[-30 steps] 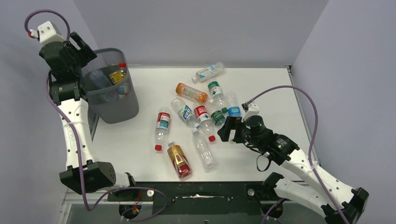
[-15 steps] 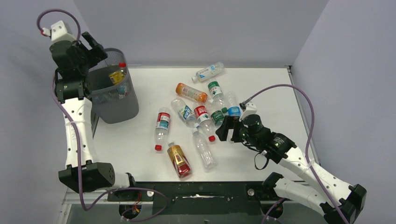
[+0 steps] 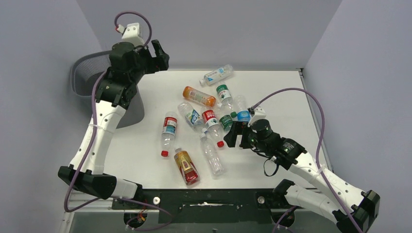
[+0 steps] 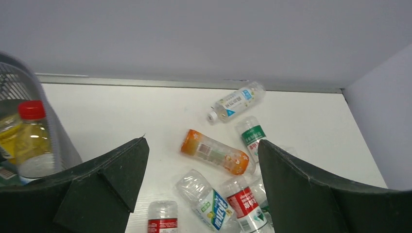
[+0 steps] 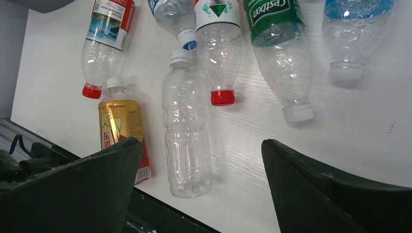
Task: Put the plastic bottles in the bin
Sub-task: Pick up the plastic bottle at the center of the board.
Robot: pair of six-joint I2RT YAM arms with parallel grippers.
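Observation:
Several plastic bottles lie on the white table: a white-labelled one (image 3: 217, 74), an orange one (image 3: 199, 96), a green-labelled one (image 3: 224, 93), a red-labelled one (image 3: 168, 130), a clear one (image 3: 212, 156) and an amber one (image 3: 186, 166). The bin (image 3: 80, 75) stands at the back left, mostly hidden by my left arm. My left gripper (image 3: 160, 56) is open and empty, high over the back of the table beside the bin. My right gripper (image 3: 233, 135) is open and empty, just right of the clear bottle (image 5: 186, 141).
In the left wrist view the bin (image 4: 19, 85) holds a yellow bottle with a red cap (image 4: 31, 138). The pile crowds the table's middle. Grey walls close the back and both sides. The table's right half lies under my right gripper.
My left arm has swung right from over the bin to above the back of the table, gripper open. My right gripper has stayed still beside the bottles.

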